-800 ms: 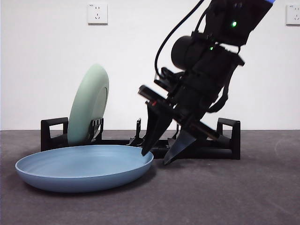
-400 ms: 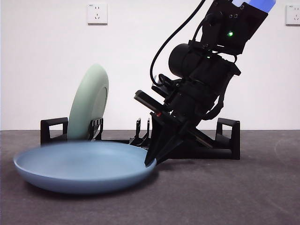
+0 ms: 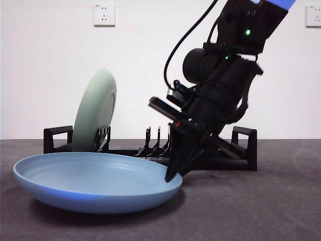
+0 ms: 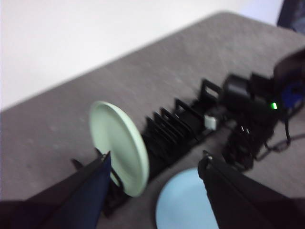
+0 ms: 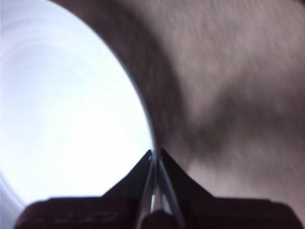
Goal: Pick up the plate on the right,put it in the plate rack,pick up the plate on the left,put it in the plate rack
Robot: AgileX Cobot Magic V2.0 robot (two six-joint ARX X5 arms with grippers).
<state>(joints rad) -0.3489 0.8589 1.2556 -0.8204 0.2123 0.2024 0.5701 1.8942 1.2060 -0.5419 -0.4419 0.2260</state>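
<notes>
Gripping: the right gripper (image 3: 173, 175) pinches the right-hand rim of the blue plate (image 3: 95, 181), jaws closed on the thin edge; the right wrist view shows the rim running between the two tips (image 5: 156, 155).
Blue plate: in front of the plate rack (image 3: 150, 150), on the dark table (image 3: 261, 211), its left edge slightly raised; whether its underside touches the table cannot be told.
Green plate: the pale green plate (image 3: 95, 110) stands upright in the rack's prongs near one end handle, leaning a little.
Plate rack: long and black, lying across the table behind the blue plate, a squared loop handle at each end.
Left gripper: the left gripper (image 4: 155, 167) hangs high above the table, well apart from the rack, jaws spread and holding nothing.
Background: white wall with a socket (image 3: 104, 14).
</notes>
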